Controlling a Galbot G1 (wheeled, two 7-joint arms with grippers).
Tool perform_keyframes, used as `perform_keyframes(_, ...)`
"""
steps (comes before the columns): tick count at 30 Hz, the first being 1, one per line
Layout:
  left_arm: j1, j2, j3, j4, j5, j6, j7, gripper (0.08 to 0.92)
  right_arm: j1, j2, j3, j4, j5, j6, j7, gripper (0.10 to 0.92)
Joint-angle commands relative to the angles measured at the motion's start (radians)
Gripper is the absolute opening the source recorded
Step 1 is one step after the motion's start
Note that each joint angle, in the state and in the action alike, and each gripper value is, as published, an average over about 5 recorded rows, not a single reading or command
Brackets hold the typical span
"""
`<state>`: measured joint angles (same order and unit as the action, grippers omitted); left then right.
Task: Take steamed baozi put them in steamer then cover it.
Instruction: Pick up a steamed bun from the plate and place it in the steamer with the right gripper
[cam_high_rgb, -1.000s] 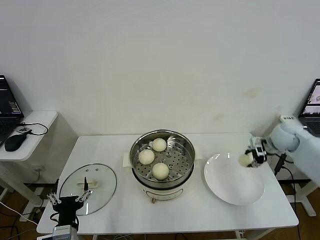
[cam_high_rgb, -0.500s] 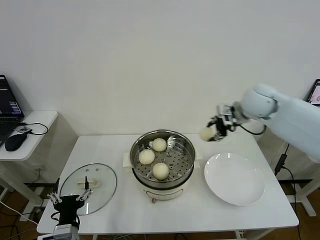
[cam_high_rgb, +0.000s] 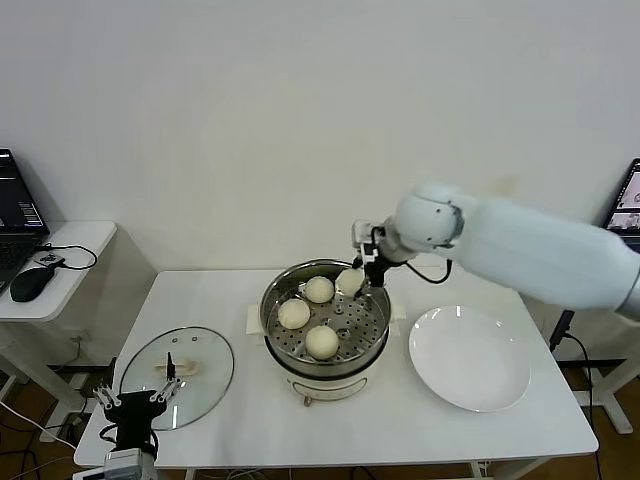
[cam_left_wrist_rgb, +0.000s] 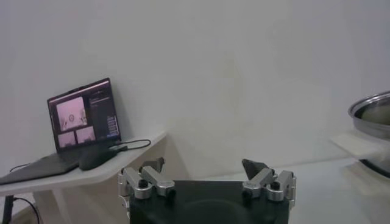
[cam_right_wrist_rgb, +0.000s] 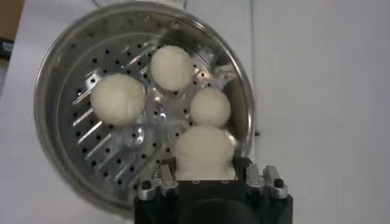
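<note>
Right gripper (cam_high_rgb: 358, 277): I have it clamped on a steamed baozi (cam_right_wrist_rgb: 204, 152) above the far right rim of the steamer (cam_high_rgb: 372, 340), where three buns (cam_high_rgb: 320, 341) lie on the perforated tray. Left gripper (cam_left_wrist_rgb: 207, 182): parked well above the table, fingers apart, beside the glass lid (cam_high_rgb: 205, 365).
</note>
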<state>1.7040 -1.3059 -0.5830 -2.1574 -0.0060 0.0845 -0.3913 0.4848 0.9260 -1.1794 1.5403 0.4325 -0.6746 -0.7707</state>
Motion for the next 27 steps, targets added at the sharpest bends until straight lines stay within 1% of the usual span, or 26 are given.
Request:
perform_keyframes(1, -0.001, 0.002, -0.003, -0.001, -0.002, 0.0, 0.0, 0.823, -0.079, 0.061, -0.039, -0.018, -0.006, -0.052, 0.061, 0.594)
perform_keyframes(12, -0.011, 0.002, 0.0, 0.006, -0.002, 0.0, 0.0, 0.823, -0.136, 0.065, -0.004, -0.051, -0.042, -0.051, 0.068, 0.594)
perform_keyframes(19, -0.012, 0.002, -0.001, 0.004, -0.004, 0.0, 0.0, 0.823, -0.144, 0.05, 0.01, -0.044, -0.057, -0.051, 0.069, 0.598)
perform_keyframes(22, -0.012, 0.003, -0.002, 0.002, -0.007, 0.0, 0.001, 0.823, -0.127, 0.027, 0.034, -0.016, -0.048, -0.05, 0.066, 0.64)
perform_keyframes(27, -0.014, 0.005, -0.002, 0.0, -0.011, 0.001, 0.002, 0.823, -0.081, -0.044, 0.078, 0.073, -0.001, -0.05, 0.081, 0.773)
